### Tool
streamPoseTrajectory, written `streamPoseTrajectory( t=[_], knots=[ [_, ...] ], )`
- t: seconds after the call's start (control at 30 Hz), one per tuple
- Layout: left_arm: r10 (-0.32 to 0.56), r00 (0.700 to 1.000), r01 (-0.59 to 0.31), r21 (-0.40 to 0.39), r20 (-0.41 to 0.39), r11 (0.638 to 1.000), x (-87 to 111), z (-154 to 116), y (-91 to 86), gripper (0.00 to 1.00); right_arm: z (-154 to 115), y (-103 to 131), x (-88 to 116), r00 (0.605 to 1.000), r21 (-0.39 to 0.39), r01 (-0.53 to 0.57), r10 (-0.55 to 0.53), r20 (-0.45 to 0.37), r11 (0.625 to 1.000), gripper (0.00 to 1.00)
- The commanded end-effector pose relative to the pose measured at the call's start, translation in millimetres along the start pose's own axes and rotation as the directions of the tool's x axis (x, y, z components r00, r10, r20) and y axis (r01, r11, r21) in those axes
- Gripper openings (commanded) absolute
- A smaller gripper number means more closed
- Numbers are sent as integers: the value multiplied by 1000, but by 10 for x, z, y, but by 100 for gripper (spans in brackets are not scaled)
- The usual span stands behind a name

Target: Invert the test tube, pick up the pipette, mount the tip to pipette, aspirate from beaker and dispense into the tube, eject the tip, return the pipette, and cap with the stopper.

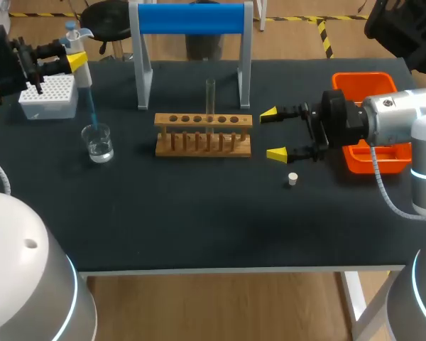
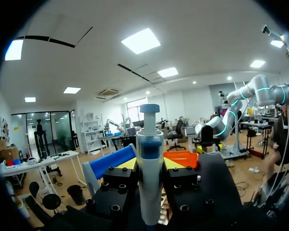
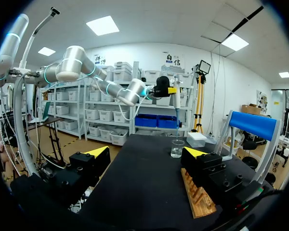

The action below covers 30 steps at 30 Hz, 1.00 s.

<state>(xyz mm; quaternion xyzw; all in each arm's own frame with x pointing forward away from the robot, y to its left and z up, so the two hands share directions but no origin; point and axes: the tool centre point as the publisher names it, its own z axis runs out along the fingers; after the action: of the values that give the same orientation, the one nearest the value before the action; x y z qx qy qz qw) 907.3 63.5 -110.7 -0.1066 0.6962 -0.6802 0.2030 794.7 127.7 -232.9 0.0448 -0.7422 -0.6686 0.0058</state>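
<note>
My left gripper (image 1: 72,62) at the table's back left is shut on the white pipette (image 1: 78,53), which stands upright. Its blue tip (image 1: 91,110) points down into the glass beaker (image 1: 99,143) of clear liquid. In the left wrist view the pipette (image 2: 150,159) stands between the fingers. A glass test tube (image 1: 210,99) stands upright in the wooden rack (image 1: 204,135). To the right of the rack my right gripper (image 1: 277,133) is open and holds nothing. The white stopper (image 1: 292,179) lies on the mat just in front of it. From the right wrist view the beaker (image 3: 177,149) and pipette (image 3: 176,103) are far ahead.
A white tip box (image 1: 50,96) sits beside the left gripper. A blue-topped stand (image 1: 192,20) rises behind the rack. An orange tray (image 1: 366,89) lies under my right arm. Bare dark mat (image 1: 199,213) covers the front half of the table.
</note>
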Motion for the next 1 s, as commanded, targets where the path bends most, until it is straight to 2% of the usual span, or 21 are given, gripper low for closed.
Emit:
streamPoseTrajectory(
  t=[0.03, 0.47, 0.63, 0.73, 0.83, 1.0],
  knots=[
    [2, 1000, -2, 1, 4, 1000, 9, 8, 3, 0, 43, 9, 22, 1000, 9, 14, -14, -5, 1000, 100],
    [2, 1000, -2, 1, 4, 1000, 9, 8, 3, 0, 967, 191, 293, 996, 113, 87, -84, -25, 990, 100],
    [2, 1000, -2, 1, 4, 1000, 9, 8, 3, 0, 1358, 255, 362, 998, 156, 55, -58, 18, 986, 100],
    [2, 1000, -2, 1, 4, 1000, 9, 8, 3, 0, 1590, 239, 383, 996, 174, 77, -84, 32, 982, 100],
    [2, 1000, -2, 1, 4, 1000, 9, 8, 3, 0, 1775, 209, 365, 996, 184, 42, -55, 65, 982, 100],
    [2, 1000, -2, 1, 4, 1000, 9, 8, 3, 0, 2041, 116, 293, 991, 239, 34, -64, 119, 970, 100]
  ],
)
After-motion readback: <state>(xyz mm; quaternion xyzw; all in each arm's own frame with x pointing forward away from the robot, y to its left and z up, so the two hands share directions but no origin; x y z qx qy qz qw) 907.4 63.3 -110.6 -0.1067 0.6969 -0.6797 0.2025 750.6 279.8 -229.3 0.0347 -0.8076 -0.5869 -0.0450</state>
